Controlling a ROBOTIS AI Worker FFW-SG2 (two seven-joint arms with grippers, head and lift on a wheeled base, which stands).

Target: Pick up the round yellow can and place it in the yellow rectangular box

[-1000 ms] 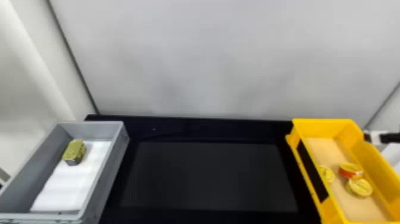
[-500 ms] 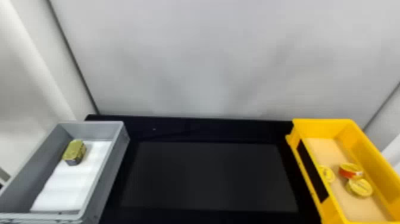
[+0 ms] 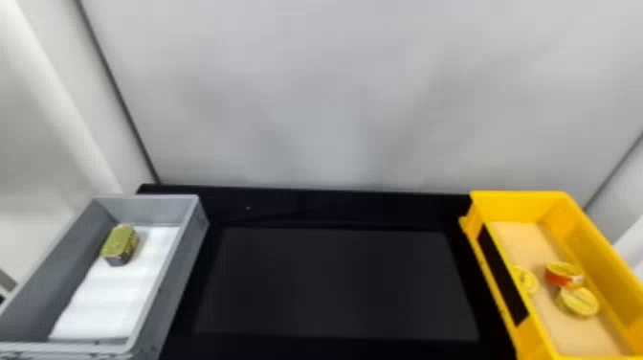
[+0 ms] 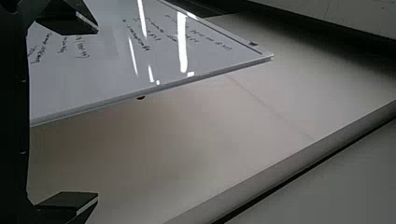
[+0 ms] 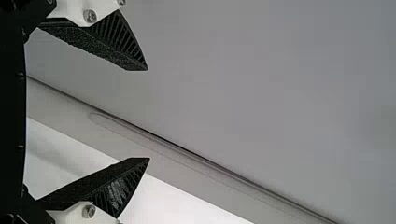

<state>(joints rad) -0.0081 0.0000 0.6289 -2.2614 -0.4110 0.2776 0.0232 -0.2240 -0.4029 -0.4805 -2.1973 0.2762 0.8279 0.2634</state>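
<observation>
On the right gripper [image 5: 148,114], the wedge-shaped black fingers [image 5: 88,46] are ribbed along their sides and grainy on their inner faces. White brackets [image 5: 72,10] with silver screws [image 5: 90,17] are fitted at the jaws' roots. Behind the jaws, a black body [image 5: 11,112] is seen. On the left gripper [image 4: 97,114], the dark, angular fingers are edged with pale strips [image 4: 88,205].

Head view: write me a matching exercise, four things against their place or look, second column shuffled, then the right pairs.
1. Grey box
2. Yellow rectangular box
3. Green-topped tin
4. Red-sided can

A. inside the grey container
B. has a tan floor
C. has a white lining
D. next to a yellow-lidded can

Pairs: 1-C; 2-B; 3-A; 4-D
</observation>
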